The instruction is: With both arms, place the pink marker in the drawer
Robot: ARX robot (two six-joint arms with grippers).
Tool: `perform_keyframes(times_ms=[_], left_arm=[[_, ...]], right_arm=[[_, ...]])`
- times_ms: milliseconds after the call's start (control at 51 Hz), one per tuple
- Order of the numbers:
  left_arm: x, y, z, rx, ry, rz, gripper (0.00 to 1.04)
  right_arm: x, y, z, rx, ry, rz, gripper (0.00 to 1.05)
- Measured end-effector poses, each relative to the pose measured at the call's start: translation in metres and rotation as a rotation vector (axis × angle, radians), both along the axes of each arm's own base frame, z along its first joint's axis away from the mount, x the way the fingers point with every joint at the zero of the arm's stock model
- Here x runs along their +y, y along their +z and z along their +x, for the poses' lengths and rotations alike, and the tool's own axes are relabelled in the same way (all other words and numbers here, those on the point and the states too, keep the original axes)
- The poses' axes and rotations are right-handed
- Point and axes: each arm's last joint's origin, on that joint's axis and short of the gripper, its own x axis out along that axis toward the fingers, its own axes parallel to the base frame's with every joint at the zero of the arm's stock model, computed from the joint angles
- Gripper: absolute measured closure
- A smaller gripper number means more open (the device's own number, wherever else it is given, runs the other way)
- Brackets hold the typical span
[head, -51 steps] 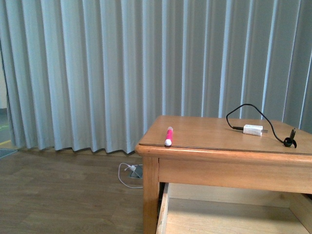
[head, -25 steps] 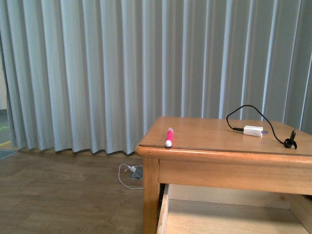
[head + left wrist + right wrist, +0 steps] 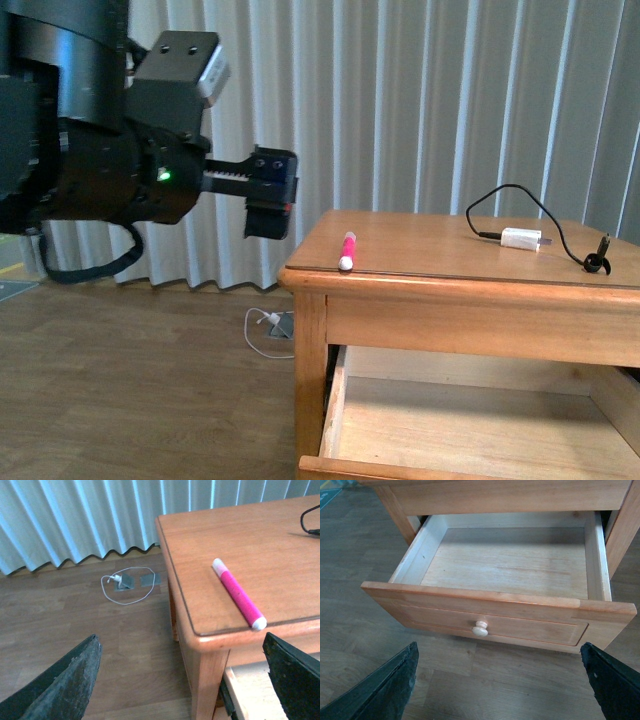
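The pink marker [image 3: 347, 251] lies on the wooden table top near its left front corner, white end toward the edge. It also shows in the left wrist view [image 3: 239, 594]. My left gripper [image 3: 271, 196] is open and empty, in the air to the left of the table at about top height, a short way from the marker. The drawer [image 3: 485, 602] is pulled out and its pale inside holds nothing; it has a round knob [image 3: 480, 628]. My right gripper [image 3: 500, 685] is open, in front of the drawer, over the floor. The drawer also shows in the front view [image 3: 345, 466].
A white charger block [image 3: 521, 239] with a black cable lies on the right of the table top [image 3: 440, 262]. A white cable and grey plate [image 3: 125, 583] lie on the wood floor by the curtain [image 3: 420, 100]. The table leg [image 3: 310, 390] stands at the left front corner.
My left arm has come into the front view from the left, where no arm showed before. The drawer front now shows at the bottom edge. The marker has not moved.
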Motion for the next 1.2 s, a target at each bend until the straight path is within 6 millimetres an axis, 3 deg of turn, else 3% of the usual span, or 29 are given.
perform_keyframes(times_ms=[216, 510, 824, 1197], left_arm=[[-0.031, 0.001, 0.039, 0.002, -0.076, 0.044, 0.06], [-0.061, -0.024, 0.083, 0.080, -0.122, 0.063, 0.06], [-0.079, -0.039, 0.104, 0.121, -0.154, 0.049, 0.06], [-0.088, -0.047, 0.109, 0.166, -0.185, 0.052, 0.06]], right_arm=[[0.000, 0.000, 0.000, 0.000, 0.000, 0.000, 0.08], [0.000, 0.000, 0.000, 0.000, 0.000, 0.000, 0.08], [0.000, 0.000, 0.000, 0.000, 0.000, 0.000, 0.08], [0.000, 0.000, 0.000, 0.000, 0.000, 0.000, 0.08]])
